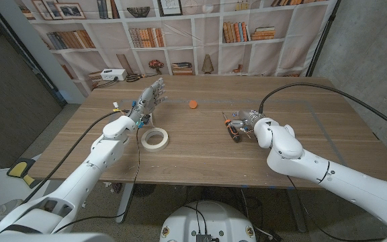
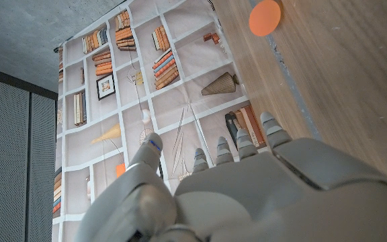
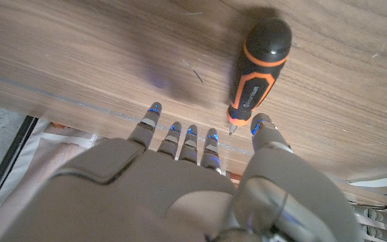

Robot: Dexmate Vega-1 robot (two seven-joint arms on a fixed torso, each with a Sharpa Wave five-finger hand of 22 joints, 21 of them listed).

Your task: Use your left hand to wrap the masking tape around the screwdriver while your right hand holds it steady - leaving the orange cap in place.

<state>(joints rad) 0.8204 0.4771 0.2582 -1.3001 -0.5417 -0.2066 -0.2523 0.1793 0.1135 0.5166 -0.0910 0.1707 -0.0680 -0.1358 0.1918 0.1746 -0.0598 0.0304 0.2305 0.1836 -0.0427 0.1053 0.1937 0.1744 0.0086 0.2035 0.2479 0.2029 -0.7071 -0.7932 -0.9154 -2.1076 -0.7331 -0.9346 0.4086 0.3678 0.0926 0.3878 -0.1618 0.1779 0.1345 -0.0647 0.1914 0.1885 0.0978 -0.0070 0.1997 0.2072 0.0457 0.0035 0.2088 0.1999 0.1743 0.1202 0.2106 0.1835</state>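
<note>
While neither hand holds anything yet, the black-and-orange screwdriver (image 1: 233, 131) lies loose on the wooden counter (image 1: 200, 151), just in front of the right hand (image 1: 247, 122), whose fingers (image 3: 173, 134) are spread and empty above it in the right wrist view. The left hand (image 1: 150, 97) is raised, fingers apart and empty, with the white roll of masking tape (image 1: 154, 139) lying flat on the counter near its forearm and well apart from the screwdriver. The small round orange cap (image 1: 193, 103) sits alone farther back on the counter, between the two hands. As I judge it, the main risk is the tool rolling or skidding away if the right hand comes down off-centre on the smooth handle, since nothing braces it. Another is the left hand nudging the flat roll instead of lifting it, because its edge offers little to catch. A sweep across the middle could also knock the cap. A white box (image 1: 113, 74) stands at the counter's far left edge, clear of the work, with a printed bookshelf backdrop (image 1: 200, 33) behind.
</note>
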